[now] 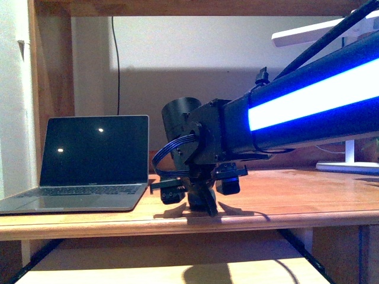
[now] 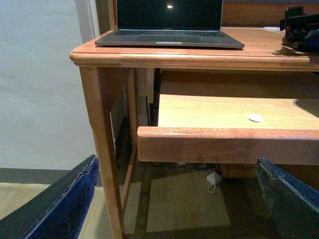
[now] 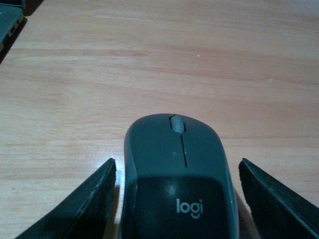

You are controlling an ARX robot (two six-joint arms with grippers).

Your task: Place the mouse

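The mouse (image 3: 179, 169) is dark grey with a scroll wheel and a "logi" mark. It lies flat on the wooden desk top (image 3: 199, 59). My right gripper (image 3: 177, 164) is open and straddles it, with a small gap between each finger and the mouse's sides. In the front view the right gripper (image 1: 201, 198) is low on the desk, right of the laptop (image 1: 89, 160), and hides the mouse. My left gripper (image 2: 175, 160) is open and empty, low in front of the desk's left leg (image 2: 102, 144).
The open laptop also shows in the left wrist view (image 2: 169, 22). A pull-out tray (image 2: 214, 144) under the desk top carries a small flat white disc (image 2: 254, 118). A white lamp base (image 1: 349, 165) stands at the back right. A white charger (image 2: 213, 179) lies on the floor.
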